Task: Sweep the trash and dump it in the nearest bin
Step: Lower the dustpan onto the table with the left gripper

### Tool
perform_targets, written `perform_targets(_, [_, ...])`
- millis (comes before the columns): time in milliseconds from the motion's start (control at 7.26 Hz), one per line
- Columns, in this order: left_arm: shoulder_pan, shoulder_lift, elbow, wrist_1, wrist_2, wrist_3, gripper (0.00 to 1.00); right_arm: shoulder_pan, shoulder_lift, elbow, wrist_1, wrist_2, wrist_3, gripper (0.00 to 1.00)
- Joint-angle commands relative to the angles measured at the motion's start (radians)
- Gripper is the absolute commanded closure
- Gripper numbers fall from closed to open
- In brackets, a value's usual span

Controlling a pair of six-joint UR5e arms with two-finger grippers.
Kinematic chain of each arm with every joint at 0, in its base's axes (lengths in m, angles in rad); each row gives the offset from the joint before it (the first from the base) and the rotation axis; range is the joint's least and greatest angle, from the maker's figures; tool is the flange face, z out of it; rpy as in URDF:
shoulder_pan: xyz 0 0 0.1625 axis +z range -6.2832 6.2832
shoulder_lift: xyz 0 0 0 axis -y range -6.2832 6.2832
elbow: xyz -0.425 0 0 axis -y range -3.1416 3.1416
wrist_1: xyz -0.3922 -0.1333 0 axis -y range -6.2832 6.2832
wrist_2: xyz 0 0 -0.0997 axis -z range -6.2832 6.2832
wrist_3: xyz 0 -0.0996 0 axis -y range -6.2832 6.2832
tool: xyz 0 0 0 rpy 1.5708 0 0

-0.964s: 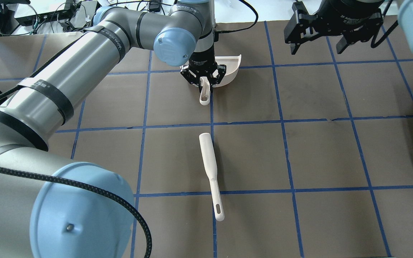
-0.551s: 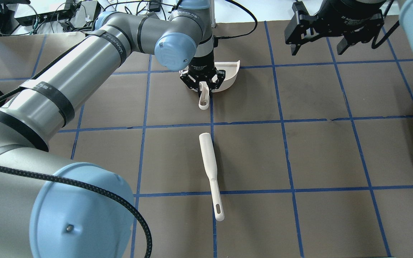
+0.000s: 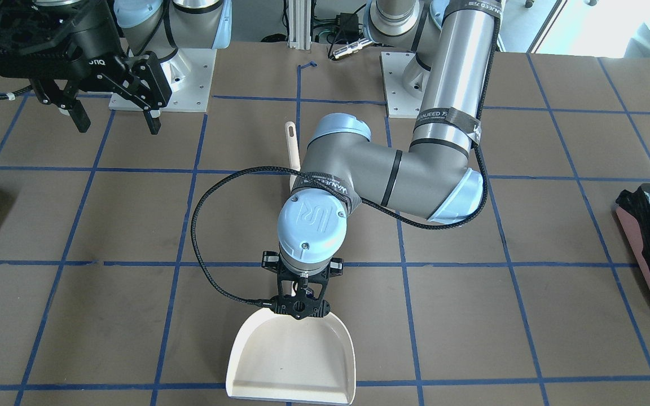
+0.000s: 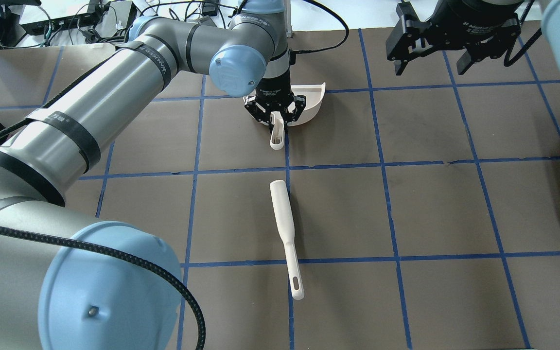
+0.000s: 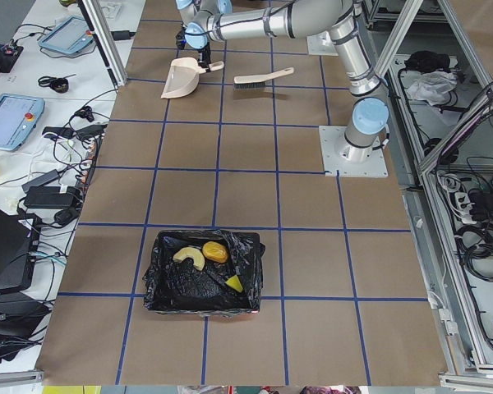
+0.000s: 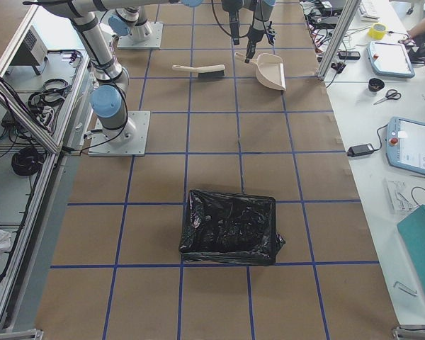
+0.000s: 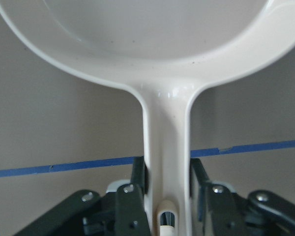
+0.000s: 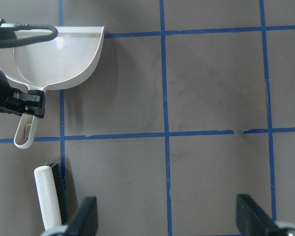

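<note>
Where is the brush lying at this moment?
In the overhead view the brush lies mid-table along a blue tape line, nearer the robot than the dustpan in the left gripper.

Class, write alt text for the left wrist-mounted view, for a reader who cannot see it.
The left gripper clamps the handle of an empty cream dustpan. Beneath lies a brown table crossed by blue tape.
</note>
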Motion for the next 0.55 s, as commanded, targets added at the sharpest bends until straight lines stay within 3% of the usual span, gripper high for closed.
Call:
perform_targets(0, [-0.007, 0.006, -0.002, 0.0, -0.001, -0.001, 0.79, 0.0, 0.0, 0.0, 0.0, 0.0, 0.0, 0.0])
perform_targets(138, [-0.007, 0.007, -0.003, 0.0, -0.001, -0.001, 0.71, 0.0, 0.0, 0.0, 0.0, 0.0, 0.0, 0.0])
perform_targets(413, [-0.007, 0.009, -0.028, 0.005, 0.002, 0.01, 0.29, 0.0, 0.0, 0.002, 0.0, 0.0, 0.0, 0.0])
